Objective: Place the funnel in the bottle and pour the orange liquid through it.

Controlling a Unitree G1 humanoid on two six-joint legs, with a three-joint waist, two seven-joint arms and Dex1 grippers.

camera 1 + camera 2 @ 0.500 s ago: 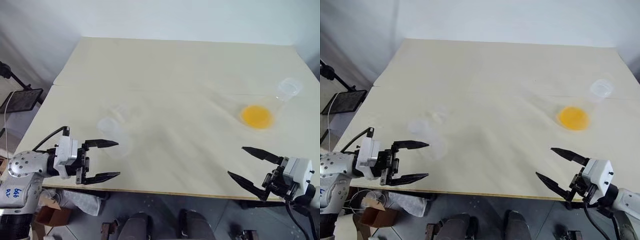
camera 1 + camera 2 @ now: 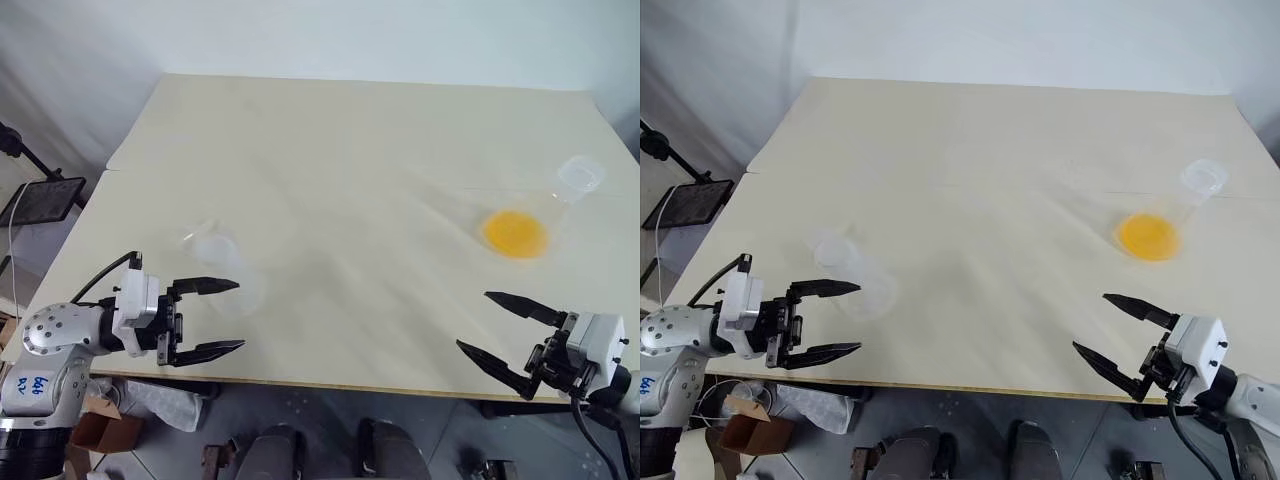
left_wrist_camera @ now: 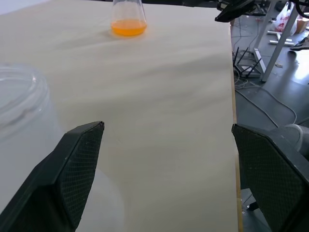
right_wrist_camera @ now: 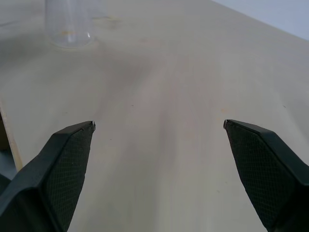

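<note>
- The left gripper [image 2: 205, 317] is hovering at the near left edge of the table [image 2: 330, 150], its fingers spread wide and gripping nothing.
- The right gripper [image 2: 503, 328] is hovering at the near right edge, likewise spread wide and empty.
- A clear bottle [image 2: 232, 272] is standing just beyond the left gripper's fingertips, apart from them. From these views it cannot be told for certain whether this is the narrow-necked bottle or a wider flask.
- The funnel cannot be made out with confidence; a faint clear rim [image 2: 203, 236] is showing beside the clear bottle.
- The orange liquid [image 2: 514, 233] is sitting in the bottom of a clear flask [image 2: 1185, 200] on the far right of the table, well apart from the right gripper.
- Handling judgement: the clear vessels are probably light, rigid and smooth, so they are likely to slip or tip under a sideways push.
- Recommended hold: grip the orange flask around its neck, below the rim, keeping it upright until it is over the funnel.
- Recommended hold: grip the funnel lightly by its rim, since thin plastic may flex.
</note>
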